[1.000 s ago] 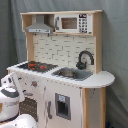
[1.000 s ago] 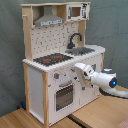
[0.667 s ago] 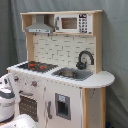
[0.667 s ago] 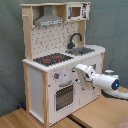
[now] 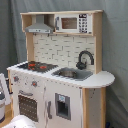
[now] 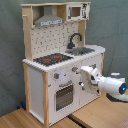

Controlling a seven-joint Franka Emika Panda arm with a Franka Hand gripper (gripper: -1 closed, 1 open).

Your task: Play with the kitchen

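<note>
On the wooden table [image 6: 30, 120] against a grey curtain [image 6: 11, 55] you have the kitchen [image 6: 60, 75]. At its front, beside the oven door [image 6: 64, 96], your gripper [image 6: 81, 76] touches the panel; its fingers are spread.

The kitchen [image 5: 55, 95] was white with light wood sides. Its stovetop [image 5: 36, 66] was black with red rings. The sink [image 5: 72, 74] was grey and the faucet [image 5: 85, 57] black. The back wall [image 5: 60, 50] had a white brick pattern. The curtain [image 5: 115, 50] behind was grey.
</note>
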